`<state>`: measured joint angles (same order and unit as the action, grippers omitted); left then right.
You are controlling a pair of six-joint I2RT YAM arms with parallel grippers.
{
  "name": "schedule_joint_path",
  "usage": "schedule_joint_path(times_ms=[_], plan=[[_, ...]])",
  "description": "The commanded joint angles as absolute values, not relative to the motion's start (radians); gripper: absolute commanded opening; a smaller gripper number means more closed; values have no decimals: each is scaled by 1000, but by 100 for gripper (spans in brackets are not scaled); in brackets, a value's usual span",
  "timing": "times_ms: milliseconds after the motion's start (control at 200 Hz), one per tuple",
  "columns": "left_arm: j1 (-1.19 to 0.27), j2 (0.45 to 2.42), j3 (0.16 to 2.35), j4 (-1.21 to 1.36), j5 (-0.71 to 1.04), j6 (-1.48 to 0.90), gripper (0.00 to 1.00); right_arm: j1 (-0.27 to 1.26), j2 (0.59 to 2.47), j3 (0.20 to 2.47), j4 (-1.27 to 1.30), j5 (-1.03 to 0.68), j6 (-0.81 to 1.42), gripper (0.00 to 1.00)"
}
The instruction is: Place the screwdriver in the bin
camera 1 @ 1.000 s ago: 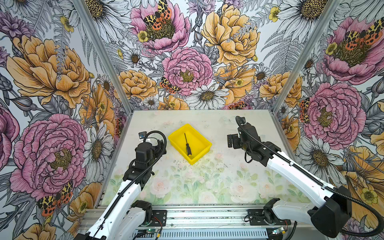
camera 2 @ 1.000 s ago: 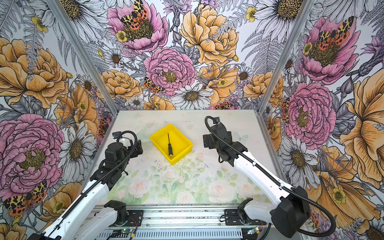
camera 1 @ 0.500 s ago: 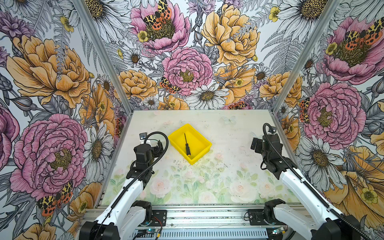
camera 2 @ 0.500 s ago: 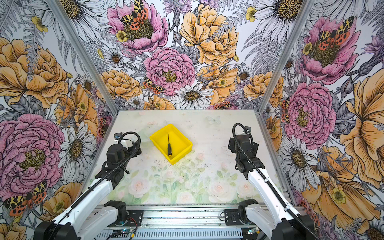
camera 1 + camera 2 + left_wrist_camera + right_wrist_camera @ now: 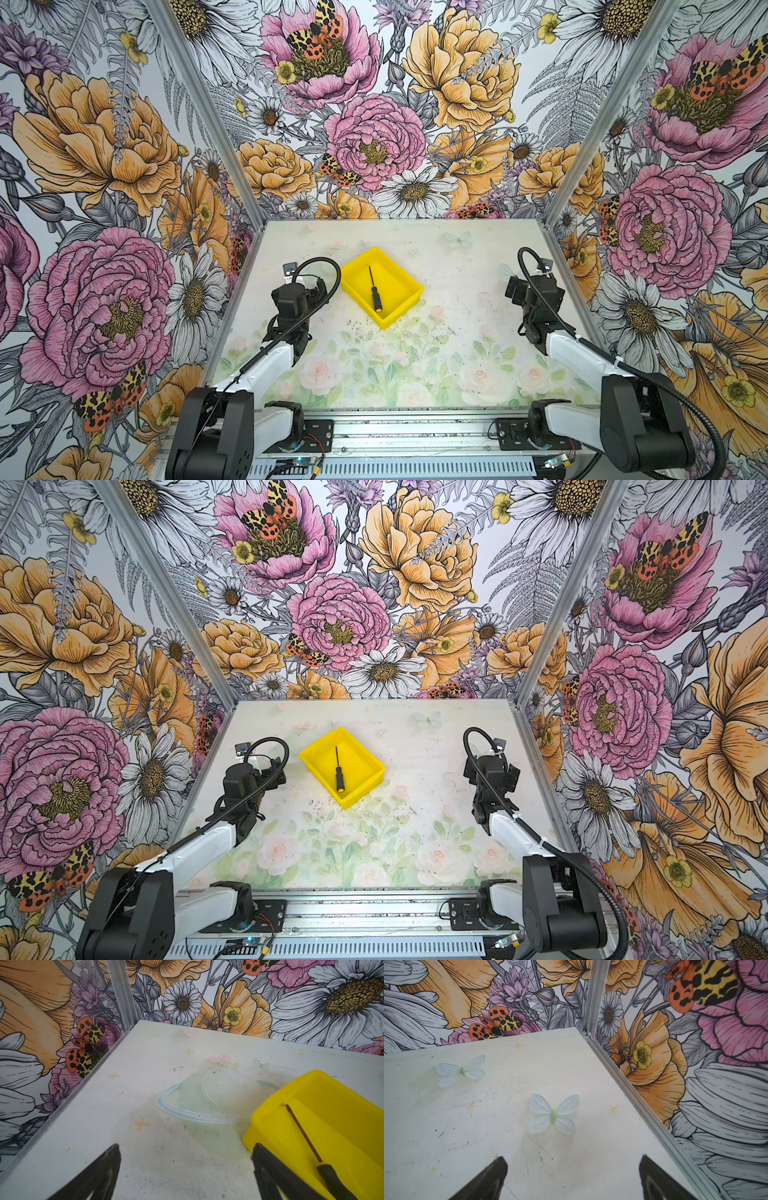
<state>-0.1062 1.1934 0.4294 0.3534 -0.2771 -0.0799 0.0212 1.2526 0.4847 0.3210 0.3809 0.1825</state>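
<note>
One screwdriver [image 5: 375, 291] is all this job concerns, and it lies flat on the floor of the yellow bin [image 5: 395, 276], with its shaft tip toward 12 o'clock and its yellow end cap toward 6 o'clock. Both top views show it so. Nothing holds it; it touches only the bin. The left wrist view agrees: the thin shaft and black handle run along the bin's floor, inside the walls.

The bin stands on the table [image 5: 415, 353], a little toward 11 o'clock from the table's middle, turned corner-on to me. Just beside it at 9 o'clock is the left gripper [image 5: 186, 1147]. Its two dark fingers [image 5: 99, 1172] are spread wide with only bare tabletop between them. One finger is close by the bin's near corner; whether it touches I cannot tell.

Well apart at 3 o'clock, near the table's edge, hangs the right gripper [image 5: 572, 1157]. Its fingers are likewise parted and empty, with a printed butterfly [image 5: 553, 1114] on the table beyond.

To my eye the task is done. The tool is in the bin, both arms are clear of it, and nothing looks left but parking the arms.
</note>
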Motion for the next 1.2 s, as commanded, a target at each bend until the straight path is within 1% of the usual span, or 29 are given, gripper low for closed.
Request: schedule_joint_path(times_ms=[0, 95, 175, 240, 310, 335, 410, 470, 551, 691, 761, 796, 1036, 1126, 1196], plan=[[-96, 1251, 419, 514, -285, -34, 99, 0, 1310, 465, 510, 318, 144, 99], [-97, 1319, 407, 636, -264, 4, 99, -9, 1376, 465, 580, 281, 143, 100], [-92, 1378, 417, 682, -266, 25, 99, -10, 1426, 467, 635, 253, 132, 99], [-86, 1392, 437, 664, -250, 47, 99, -12, 1456, 471, 652, 253, 133, 99], [-67, 1410, 435, 692, -217, 56, 99, -12, 1476, 463, 683, 240, 128, 100], [-57, 1423, 430, 714, -174, 56, 99, -12, 1479, 460, 694, 240, 127, 99], [-35, 1485, 418, 799, -130, 51, 99, -10, 1492, 436, 748, 245, 127, 99], [1, 1526, 416, 839, -60, 28, 99, -13, 1500, 422, 779, 216, 124, 99], [22, 1548, 389, 912, -41, 4, 99, -12, 1517, 404, 825, 202, 117, 100], [20, 1548, 386, 917, -43, 7, 99, -10, 1531, 395, 852, 190, 108, 100], [-18, 1546, 379, 929, -144, 22, 99, -10, 1537, 385, 879, 188, 103, 99], [-30, 1545, 369, 946, -168, 27, 99, -10, 1534, 386, 873, 187, 104, 99], [-22, 1549, 374, 942, -149, 26, 99, -9, 1532, 383, 878, 189, 103, 99], [15, 1549, 385, 920, -73, 2, 99, -9, 1532, 385, 878, 189, 103, 100], [-1, 1548, 383, 924, -100, 16, 99, -9, 1529, 378, 883, 182, 102, 99]])
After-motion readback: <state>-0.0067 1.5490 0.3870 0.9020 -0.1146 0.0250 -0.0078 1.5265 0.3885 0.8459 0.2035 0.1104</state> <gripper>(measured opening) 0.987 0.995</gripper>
